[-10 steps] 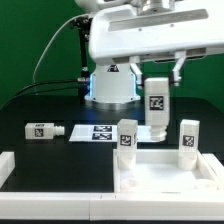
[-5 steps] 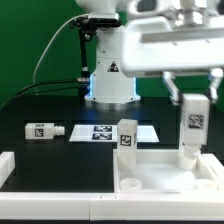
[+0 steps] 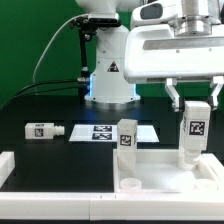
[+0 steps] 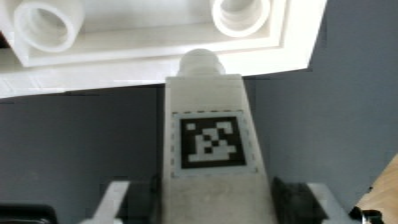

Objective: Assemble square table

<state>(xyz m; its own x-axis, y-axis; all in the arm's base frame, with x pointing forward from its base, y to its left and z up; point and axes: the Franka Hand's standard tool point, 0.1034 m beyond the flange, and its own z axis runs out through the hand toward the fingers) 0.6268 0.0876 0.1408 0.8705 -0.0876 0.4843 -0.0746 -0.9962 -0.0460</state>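
gripper (image 3: 195,108) clamped on held leg (image 3: 195,124) | nr: upright leg (image 3: 127,137) in tabletop (image 3: 165,186) | lying leg (image 3: 45,129) + marker board (image 3: 100,133) behind

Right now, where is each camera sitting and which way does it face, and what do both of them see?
Exterior view: sits opposite the robot's base, facing it across the work area; shows the arm and gripper.
Wrist view: rides on the wrist, looking down along the gripped leg to the table top; shows both fingers.
Shared: both see the gripped leg and the table top.
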